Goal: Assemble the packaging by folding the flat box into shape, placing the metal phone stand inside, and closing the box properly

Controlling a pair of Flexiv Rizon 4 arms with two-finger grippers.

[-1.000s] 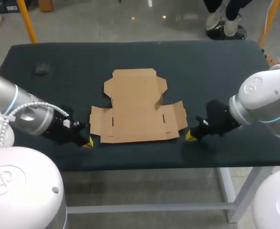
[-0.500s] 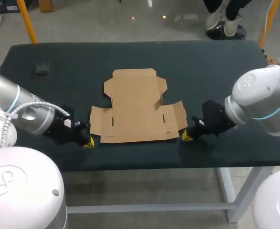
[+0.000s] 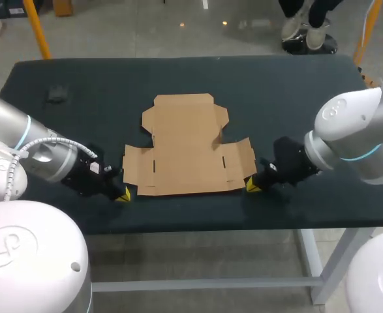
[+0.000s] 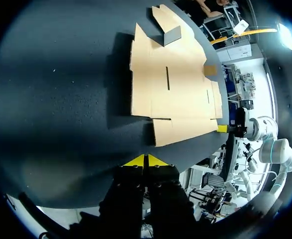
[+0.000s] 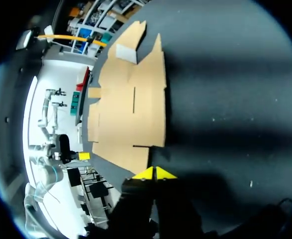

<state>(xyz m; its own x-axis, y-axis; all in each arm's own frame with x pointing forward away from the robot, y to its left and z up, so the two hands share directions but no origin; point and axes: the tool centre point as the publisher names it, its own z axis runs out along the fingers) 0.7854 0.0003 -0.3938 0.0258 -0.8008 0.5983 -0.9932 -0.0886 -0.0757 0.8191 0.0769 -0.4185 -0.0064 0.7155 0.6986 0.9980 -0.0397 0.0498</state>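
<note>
A flat brown cardboard box blank [image 3: 186, 147] lies unfolded in the middle of the dark table [image 3: 295, 98]. My left gripper [image 3: 122, 194] sits low on the table just off the blank's near left corner, shut with nothing in it. My right gripper [image 3: 250, 187] rests at the near right corner, shut and empty, its tips almost at the cardboard edge. In the left wrist view the blank [image 4: 173, 84] lies ahead of the shut yellow tips [image 4: 145, 161]. The right wrist view has the blank [image 5: 128, 114] just ahead of its shut tips [image 5: 154, 174]. A small dark object [image 3: 57, 94], perhaps the phone stand, lies at the far left.
Bare dark table surface surrounds the blank on all sides. The table's near edge [image 3: 198, 228] runs close behind both grippers.
My right gripper has slid left toward the blank's near right corner. The left gripper has crept slightly toward the blank. The cardboard has not moved.
</note>
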